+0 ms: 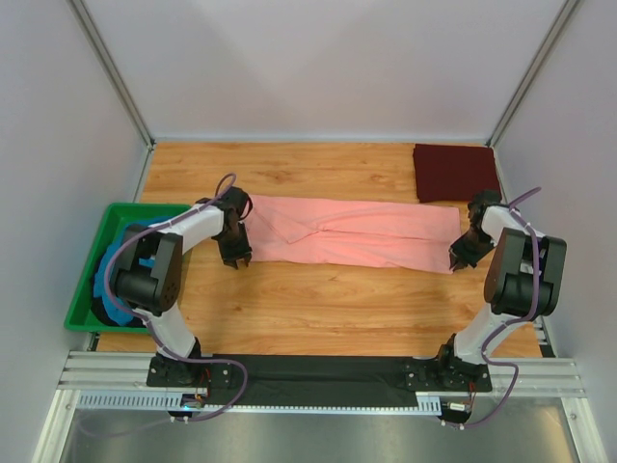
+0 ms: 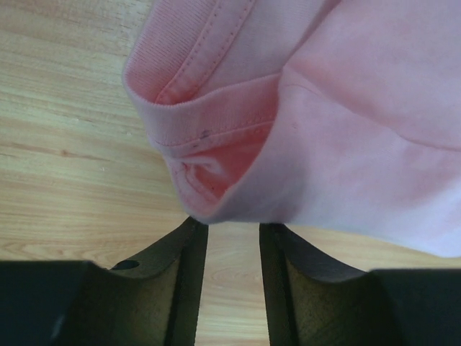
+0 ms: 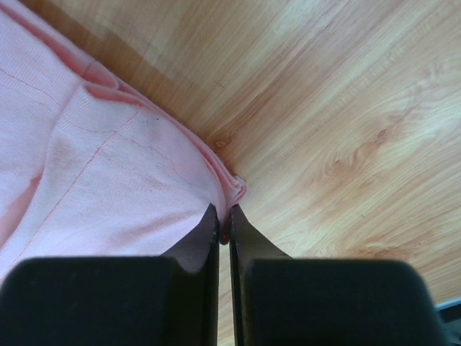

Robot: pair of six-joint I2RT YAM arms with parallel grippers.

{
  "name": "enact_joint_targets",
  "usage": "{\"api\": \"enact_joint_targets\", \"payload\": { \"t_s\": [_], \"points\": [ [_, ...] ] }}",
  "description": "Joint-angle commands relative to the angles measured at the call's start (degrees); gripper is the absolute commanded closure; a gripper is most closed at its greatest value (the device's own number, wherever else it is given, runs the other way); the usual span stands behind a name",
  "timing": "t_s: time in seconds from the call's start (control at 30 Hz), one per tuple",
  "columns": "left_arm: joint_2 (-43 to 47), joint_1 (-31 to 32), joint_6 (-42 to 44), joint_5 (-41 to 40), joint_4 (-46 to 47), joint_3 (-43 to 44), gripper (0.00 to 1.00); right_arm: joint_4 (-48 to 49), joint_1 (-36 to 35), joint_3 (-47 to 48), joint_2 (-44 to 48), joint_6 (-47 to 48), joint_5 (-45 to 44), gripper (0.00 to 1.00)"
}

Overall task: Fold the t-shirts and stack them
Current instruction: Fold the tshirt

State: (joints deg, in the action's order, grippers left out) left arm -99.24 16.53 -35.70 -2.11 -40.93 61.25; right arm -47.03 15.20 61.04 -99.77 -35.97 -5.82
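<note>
A salmon-pink t-shirt [image 1: 347, 236] lies folded into a long band across the middle of the wooden table. At its left end, my left gripper [image 1: 236, 258] is open, with bare wood between its fingers. In the left wrist view, the shirt's folded hem [image 2: 324, 130] lies just past the left gripper [image 2: 232, 227]. At the shirt's right end, my right gripper [image 1: 458, 260] is shut on its near corner. The right wrist view shows a pinch of pink cloth [image 3: 108, 166] caught in the right gripper [image 3: 224, 213]. A folded dark maroon t-shirt [image 1: 455, 172] lies at the back right. A teal-blue t-shirt [image 1: 116, 280] sits in the bin.
A green plastic bin [image 1: 82, 289] stands at the table's left edge, beside the left arm. Grey walls close in the table on three sides. A black strip and metal rails run along the near edge by the arm bases.
</note>
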Motion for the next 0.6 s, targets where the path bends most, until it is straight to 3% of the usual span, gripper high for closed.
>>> {"api": "enact_joint_targets", "payload": {
  "t_s": [0.0,0.07,0.3,0.37,0.57],
  "points": [
    [-2.09,0.34,-0.95,-2.46,-0.46,2.72,0.61,-0.44,0.36,-1.80,1.15,-0.07,-1.29,1.00],
    [-4.11,0.34,-0.25,-3.69,-1.87,4.65,0.64,-0.35,0.36,-1.80,1.15,0.19,-1.12,1.00],
    [-4.47,0.34,-1.20,-7.12,-5.56,6.51,0.94,-1.23,0.36,-0.92,0.98,1.16,-1.56,1.00],
    [-2.46,0.34,-1.74,-6.51,-6.62,5.99,0.94,-1.40,0.36,-0.83,1.15,1.34,-1.65,1.00],
    [7.03,0.25,-4.63,-1.76,-3.64,0.98,0.72,-1.23,0.36,-1.45,1.24,0.72,-1.38,1.00]
  ]
}}
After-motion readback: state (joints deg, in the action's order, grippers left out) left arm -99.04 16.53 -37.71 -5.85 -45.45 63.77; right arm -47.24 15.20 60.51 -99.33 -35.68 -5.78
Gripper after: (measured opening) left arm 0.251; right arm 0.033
